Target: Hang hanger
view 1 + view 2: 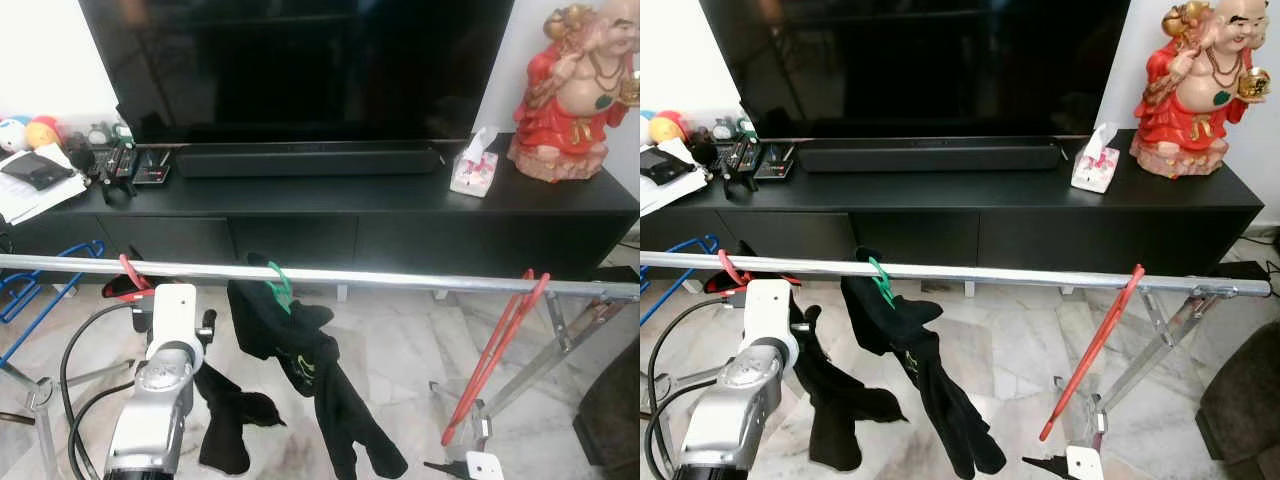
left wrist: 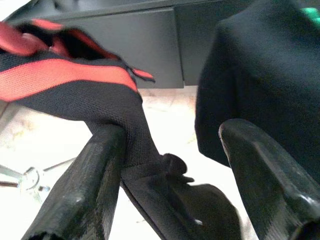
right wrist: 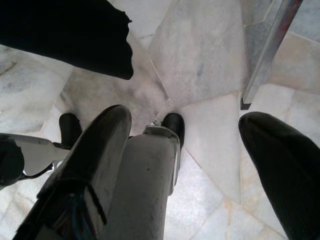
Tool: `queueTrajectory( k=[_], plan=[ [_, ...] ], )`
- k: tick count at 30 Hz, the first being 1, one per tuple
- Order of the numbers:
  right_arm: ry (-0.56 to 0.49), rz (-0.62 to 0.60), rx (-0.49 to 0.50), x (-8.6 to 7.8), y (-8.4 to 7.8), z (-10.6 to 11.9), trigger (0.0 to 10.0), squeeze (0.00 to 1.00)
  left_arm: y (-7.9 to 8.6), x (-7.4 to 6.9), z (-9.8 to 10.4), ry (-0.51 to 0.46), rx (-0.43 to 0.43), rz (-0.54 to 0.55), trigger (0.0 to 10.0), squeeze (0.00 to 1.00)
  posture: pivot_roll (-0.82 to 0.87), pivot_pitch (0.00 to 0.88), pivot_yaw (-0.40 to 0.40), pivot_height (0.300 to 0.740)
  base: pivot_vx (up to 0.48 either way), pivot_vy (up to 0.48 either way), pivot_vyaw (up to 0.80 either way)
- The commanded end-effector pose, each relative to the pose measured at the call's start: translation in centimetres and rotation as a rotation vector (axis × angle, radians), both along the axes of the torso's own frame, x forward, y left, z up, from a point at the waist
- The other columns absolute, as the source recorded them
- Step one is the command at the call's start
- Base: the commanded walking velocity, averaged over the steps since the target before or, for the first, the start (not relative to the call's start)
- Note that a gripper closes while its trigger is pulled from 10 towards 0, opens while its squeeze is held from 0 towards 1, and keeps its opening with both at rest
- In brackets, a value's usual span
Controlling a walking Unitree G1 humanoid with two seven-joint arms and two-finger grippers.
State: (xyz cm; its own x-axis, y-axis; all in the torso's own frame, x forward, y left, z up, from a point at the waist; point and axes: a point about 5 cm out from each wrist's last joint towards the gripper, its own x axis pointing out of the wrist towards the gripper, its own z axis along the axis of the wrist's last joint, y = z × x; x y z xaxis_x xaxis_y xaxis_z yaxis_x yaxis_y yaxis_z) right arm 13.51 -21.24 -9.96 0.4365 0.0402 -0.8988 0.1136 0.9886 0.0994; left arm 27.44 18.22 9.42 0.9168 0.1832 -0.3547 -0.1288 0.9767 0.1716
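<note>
A silver rail (image 1: 400, 277) crosses in front of me. On its right end an empty red hanger (image 1: 495, 350) dangles tilted. Near the middle a green hanger (image 1: 279, 283) carries a black garment (image 1: 310, 370). At the left a red hanger (image 1: 130, 272) holds a black garment with a red stripe (image 2: 75, 75). My left arm (image 1: 165, 350) is raised just below the rail beside that garment, and my left gripper (image 2: 170, 135) is open, with the striped cloth lying just beyond one finger (image 2: 95, 175). My right gripper (image 3: 185, 120) hangs low below the red hanger, open, pointing at the marble floor.
Behind the rail stands a black TV console (image 1: 400, 215) with a TV (image 1: 300, 60), a soundbar (image 1: 310, 158), a tissue box (image 1: 475, 168) and a red statue (image 1: 570, 100). The rack's slanted leg (image 1: 545, 350) is at right; black cables (image 1: 80, 400) and a blue frame (image 1: 40, 285) are at left.
</note>
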Motion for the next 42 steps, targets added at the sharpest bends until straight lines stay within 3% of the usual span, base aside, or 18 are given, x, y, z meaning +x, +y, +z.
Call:
queueTrajectory(
  k=[1,6,14,25,31,42],
  plan=[
    [-0.004,-0.002,0.000,0.1,-0.1,0.0,10.0,0.00,-0.4,-0.5,0.6,0.000,0.029,-0.019,10.0,0.00,-0.02,0.000,0.003,0.740,0.000,0.000,0.00],
    [-0.003,-0.001,0.000,0.1,-0.1,0.0,10.0,0.00,-0.3,-1.1,0.9,0.007,0.057,-0.004,10.0,0.00,-0.01,0.000,0.003,0.740,0.000,0.000,0.00],
    [-0.003,0.007,0.000,0.1,-0.1,0.1,10.0,0.00,0.7,-2.2,2.0,-0.020,0.086,0.107,10.0,0.00,0.00,0.000,-0.005,0.740,0.000,0.000,0.00],
    [-0.003,0.008,0.001,0.2,-0.1,0.1,10.0,0.00,1.4,-2.3,2.6,-0.049,0.096,0.174,10.0,0.00,0.00,0.000,-0.004,0.740,0.000,0.000,0.00],
    [-0.004,0.011,0.001,0.2,-0.1,0.1,10.0,0.00,1.8,-1.2,3.8,-0.174,0.067,0.177,10.0,0.00,0.00,0.000,-0.009,0.740,0.000,0.000,0.00],
    [-0.003,0.017,-0.001,0.3,-0.1,0.1,10.0,0.00,2.7,0.3,1.7,-0.089,0.059,0.078,10.0,0.00,-0.01,0.000,-0.011,0.740,0.000,0.000,0.00]
  ],
)
